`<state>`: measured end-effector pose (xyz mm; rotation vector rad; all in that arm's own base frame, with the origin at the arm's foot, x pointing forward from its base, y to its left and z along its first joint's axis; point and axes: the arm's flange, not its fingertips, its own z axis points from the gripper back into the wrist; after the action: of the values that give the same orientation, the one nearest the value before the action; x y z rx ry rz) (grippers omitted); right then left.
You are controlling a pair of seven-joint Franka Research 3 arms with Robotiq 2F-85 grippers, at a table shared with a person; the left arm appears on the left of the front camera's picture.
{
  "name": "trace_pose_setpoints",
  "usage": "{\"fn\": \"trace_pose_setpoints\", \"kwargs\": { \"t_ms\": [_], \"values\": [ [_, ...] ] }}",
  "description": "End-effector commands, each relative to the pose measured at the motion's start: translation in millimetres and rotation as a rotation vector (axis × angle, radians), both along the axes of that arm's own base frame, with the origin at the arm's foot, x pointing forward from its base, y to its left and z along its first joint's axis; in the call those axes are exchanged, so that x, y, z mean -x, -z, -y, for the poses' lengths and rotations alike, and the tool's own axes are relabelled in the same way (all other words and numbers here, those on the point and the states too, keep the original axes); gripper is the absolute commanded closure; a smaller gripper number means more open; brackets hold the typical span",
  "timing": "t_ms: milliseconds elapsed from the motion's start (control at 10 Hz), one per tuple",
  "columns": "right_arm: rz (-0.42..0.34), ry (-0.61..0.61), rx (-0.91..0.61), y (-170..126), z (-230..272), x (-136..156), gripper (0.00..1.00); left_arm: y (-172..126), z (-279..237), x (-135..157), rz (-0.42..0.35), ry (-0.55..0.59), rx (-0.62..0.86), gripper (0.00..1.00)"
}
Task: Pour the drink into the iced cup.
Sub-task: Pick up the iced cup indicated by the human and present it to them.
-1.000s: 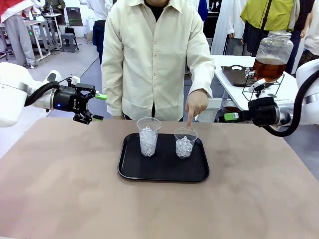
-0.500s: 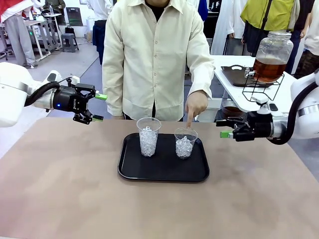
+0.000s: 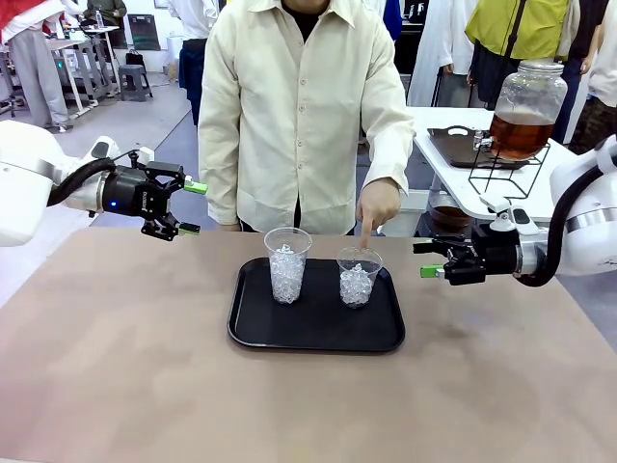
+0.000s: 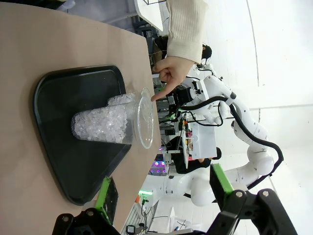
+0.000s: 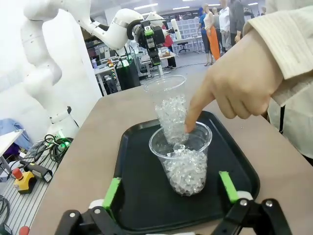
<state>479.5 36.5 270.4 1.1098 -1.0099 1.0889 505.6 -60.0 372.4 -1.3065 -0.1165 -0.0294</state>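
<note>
Two clear cups of ice stand on a black tray [image 3: 251, 333]: a taller cup [image 3: 287, 263] on the left and a shorter cup [image 3: 358, 278] on the right. A person's hand [image 3: 378, 204] points a finger down at the shorter cup's rim. The drink [image 3: 521, 133] is amber liquid in a big glass jar on a side table at the back right. My right gripper [image 3: 424, 259] hovers open just right of the tray, facing the shorter cup [image 5: 183, 159] between its fingers' line of sight. Far left of the tray, my left gripper [image 3: 193, 208] hangs open and holds nothing, looking at the taller cup [image 4: 110, 123].
The brown table [image 3: 116, 386] has wide free room in front of and beside the tray. The person stands at the far edge behind the cups. The jar rests on a black wire stand [image 3: 506, 172] next to a dark tray [image 3: 453, 145].
My right gripper has moved left and a little lower, toward the tray's right side. The left arm, the cups and the pointing hand have stayed put.
</note>
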Motion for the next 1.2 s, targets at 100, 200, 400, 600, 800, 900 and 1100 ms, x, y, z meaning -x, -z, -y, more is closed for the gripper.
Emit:
{"fn": "trace_pose_setpoints", "kwargs": {
  "t_ms": [100, 200, 400, 600, 800, 900, 1100],
  "values": [
    [0.000, 0.000, 0.000, 0, 0, 0, 0.00, 0, 0, 0, 0.003, 0.001, -0.006, 0.00],
    [0.079, -0.003, 0.001, 8, -6, -7, 0.00, 0, 0, 0, 0.003, 0.001, -0.006, 0.00],
    [0.098, -0.022, -0.028, 20, -15, -17, 0.00, 0, 0, 0, 0.003, 0.001, -0.006, 0.00],
    [0.093, -0.035, -0.050, 29, -24, -18, 0.00, 0, 0, 0, 0.003, 0.001, -0.006, 0.00],
    [0.099, -0.037, -0.057, 39, -33, -19, 0.00, 0, 0, 0, 0.003, 0.001, -0.006, 0.00],
    [0.102, -0.029, -0.064, 44, -39, -20, 0.00, 0, 0, 0, 0.003, 0.001, -0.006, 0.00],
    [0.106, -0.033, -0.073, 56, -51, -22, 0.00, 0, 0, 0, 0.003, 0.001, -0.006, 0.00]
  ]
}}
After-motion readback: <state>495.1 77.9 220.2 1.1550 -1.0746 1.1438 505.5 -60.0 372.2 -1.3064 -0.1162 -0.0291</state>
